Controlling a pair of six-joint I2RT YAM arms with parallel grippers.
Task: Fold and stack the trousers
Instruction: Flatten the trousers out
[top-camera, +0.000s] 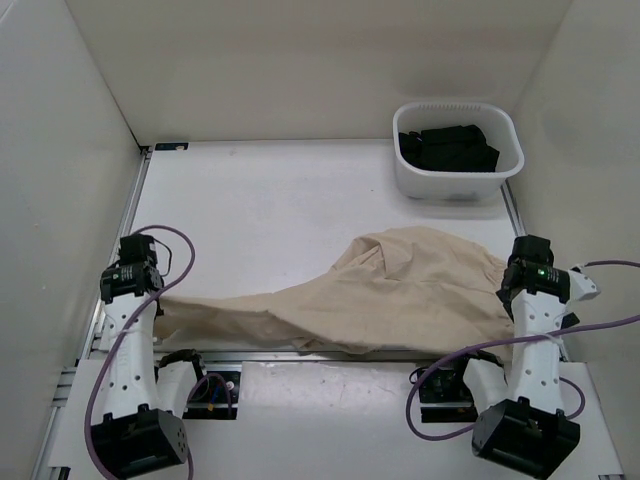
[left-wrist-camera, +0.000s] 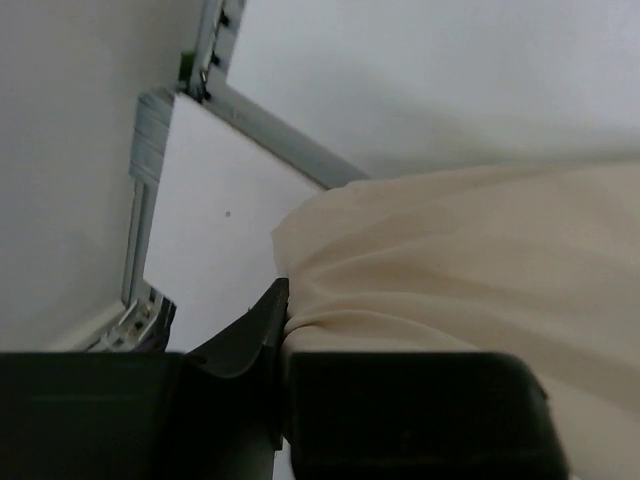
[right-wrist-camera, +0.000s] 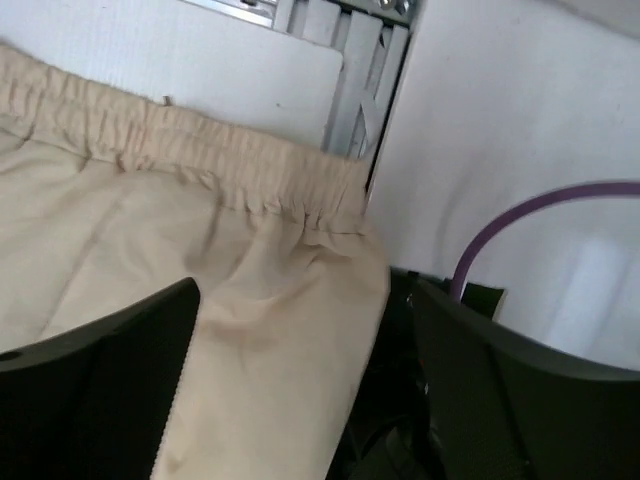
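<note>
Left wrist: fingers (left-wrist-camera: 250, 330) tight on trousers (left-wrist-camera: 460, 270)

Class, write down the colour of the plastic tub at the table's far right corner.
The tub is white, clearest in the top external view.

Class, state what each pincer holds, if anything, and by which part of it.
The left pincer is shut on the trousers, pinching the leg end. The right pincer stands open around cloth below the waistband, gripping nothing.
</note>
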